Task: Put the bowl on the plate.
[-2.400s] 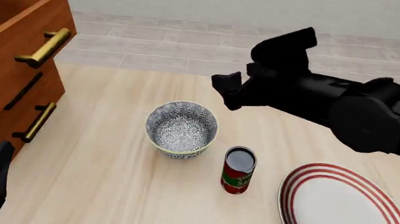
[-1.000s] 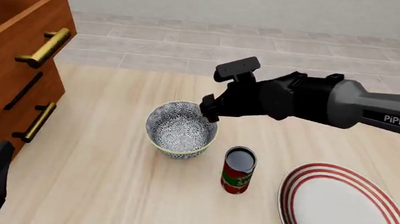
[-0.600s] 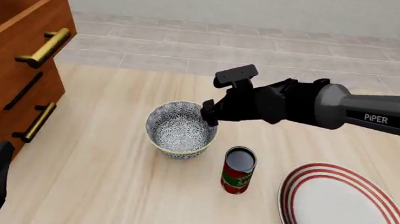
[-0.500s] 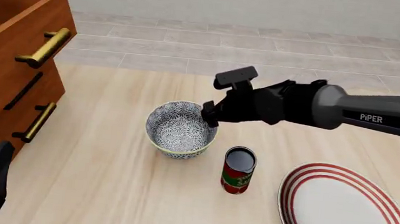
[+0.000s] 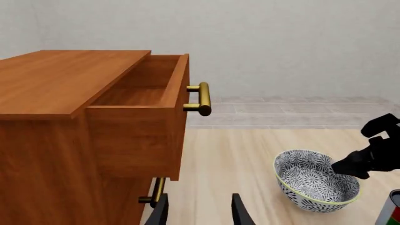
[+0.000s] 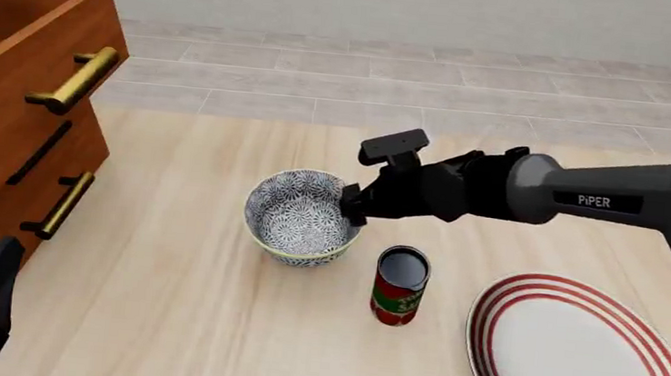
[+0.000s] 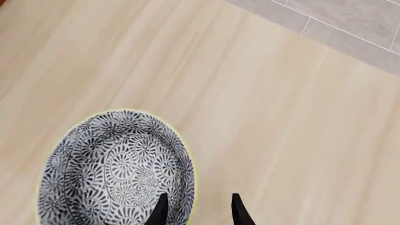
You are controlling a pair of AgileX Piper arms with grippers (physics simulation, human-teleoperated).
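- Straddling the bowl's (image 6: 304,217) rim on the side facing the plate (image 6: 589,354), the right gripper's (image 6: 352,204) jaws are spread, one finger inside, one outside.
- The bowl is sitting on the surface, well apart from the plate.

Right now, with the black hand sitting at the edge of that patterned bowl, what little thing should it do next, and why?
Probably close the right hand on the bowl. In the right wrist view its fingers stand apart across the bowl's near rim, one inside and one outside, so the wall lies between them. The bowl sits on the table, left of the can, away from the plate, so gripping comes before lifting.
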